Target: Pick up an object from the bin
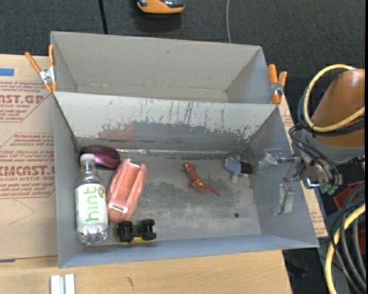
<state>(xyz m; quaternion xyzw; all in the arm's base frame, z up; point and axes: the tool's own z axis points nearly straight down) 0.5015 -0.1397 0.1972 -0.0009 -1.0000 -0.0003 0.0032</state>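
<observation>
Clear bottle [92,202], left side of bin [190,216]: label [89,209] reads "hint", green letters on white.

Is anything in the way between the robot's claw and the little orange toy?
Nothing sits squarely between the gripper and the orange toy. A small grey-and-black piece lies just beside that path, toward the back wall, and might get bumped.

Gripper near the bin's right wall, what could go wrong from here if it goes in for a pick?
1. The gripper hangs over the sloping right wall; going straight down could strike it.
2. The nearest thing, a small grey piece, lies close to the back wall, probably awkward to reach.
3. The thin orange figure lies flat and may slip.
</observation>
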